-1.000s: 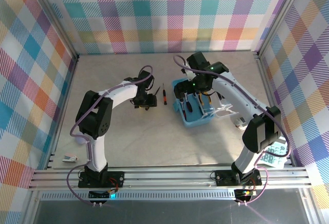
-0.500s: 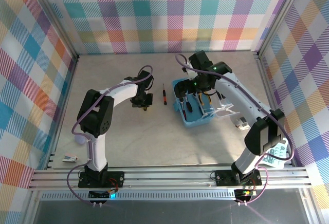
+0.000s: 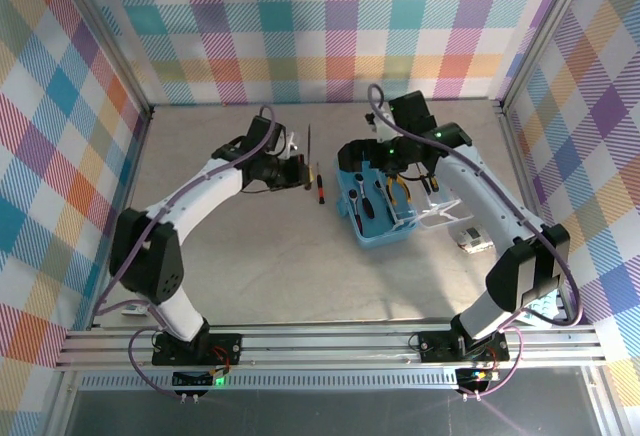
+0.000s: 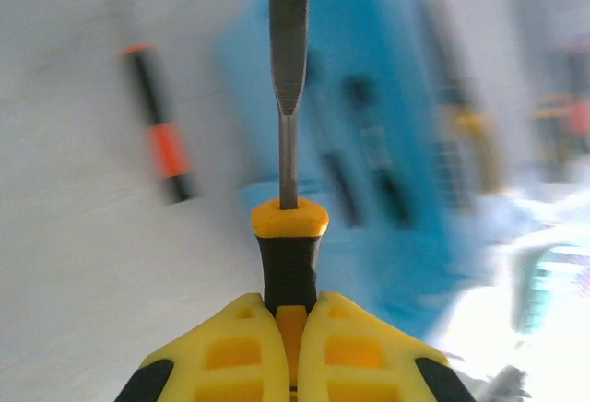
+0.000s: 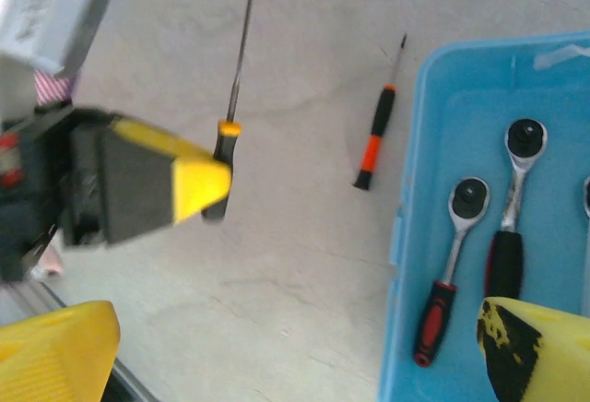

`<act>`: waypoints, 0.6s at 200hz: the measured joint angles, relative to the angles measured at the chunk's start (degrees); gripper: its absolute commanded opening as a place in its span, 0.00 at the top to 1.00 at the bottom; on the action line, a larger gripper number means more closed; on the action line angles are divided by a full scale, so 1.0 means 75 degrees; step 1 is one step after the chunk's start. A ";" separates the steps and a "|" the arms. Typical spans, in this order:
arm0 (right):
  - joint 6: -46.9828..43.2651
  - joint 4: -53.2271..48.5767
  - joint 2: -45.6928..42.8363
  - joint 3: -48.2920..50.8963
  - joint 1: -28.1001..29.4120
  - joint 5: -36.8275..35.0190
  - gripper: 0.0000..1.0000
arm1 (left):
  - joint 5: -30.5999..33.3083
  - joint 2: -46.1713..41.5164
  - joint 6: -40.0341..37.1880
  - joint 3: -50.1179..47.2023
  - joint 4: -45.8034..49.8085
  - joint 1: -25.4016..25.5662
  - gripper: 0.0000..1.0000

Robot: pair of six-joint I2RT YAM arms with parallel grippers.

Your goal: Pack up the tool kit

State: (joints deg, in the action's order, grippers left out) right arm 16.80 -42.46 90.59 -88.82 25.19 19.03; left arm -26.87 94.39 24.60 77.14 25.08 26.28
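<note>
The left gripper (image 4: 289, 314) pinches the long screwdriver (image 4: 288, 236) by its handle, presumably to hand it over to the other gripper; the right gripper (image 5: 295, 351) hangs spread over the blue case's left edge.

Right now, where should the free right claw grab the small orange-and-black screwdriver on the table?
I'd take the small screwdriver by its thick handle near the orange band, from straight above, closing across it: it lies flat, apart from the blue case, its shaft needle-thin.
</note>
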 measured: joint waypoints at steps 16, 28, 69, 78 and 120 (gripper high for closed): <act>0.0315 0.0338 0.0000 0.0003 -0.0117 0.0262 0.02 | -0.0734 -0.0181 0.0323 -0.0050 -0.0697 0.0189 1.00; 0.0527 0.0562 0.0000 0.0003 -0.0117 0.0428 0.07 | -0.1110 -0.0195 0.0513 -0.0061 -0.1072 0.0391 1.00; 0.1119 0.1102 0.0117 0.0000 -0.0105 0.0749 0.23 | -0.1714 -0.0195 0.0839 -0.0070 -0.1568 0.0860 1.00; 0.1201 0.1148 0.0184 0.0000 -0.0099 0.0758 0.24 | -0.1772 -0.0195 0.0871 -0.0070 -0.1591 0.0903 1.00; 0.1402 0.1265 0.0358 0.0009 -0.0102 0.0734 0.57 | -0.1851 -0.0195 0.0982 -0.0070 -0.1623 0.0935 1.00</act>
State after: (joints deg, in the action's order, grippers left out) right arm 27.31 -32.97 93.27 -88.75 24.43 24.53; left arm -40.75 92.92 31.97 76.62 12.91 33.30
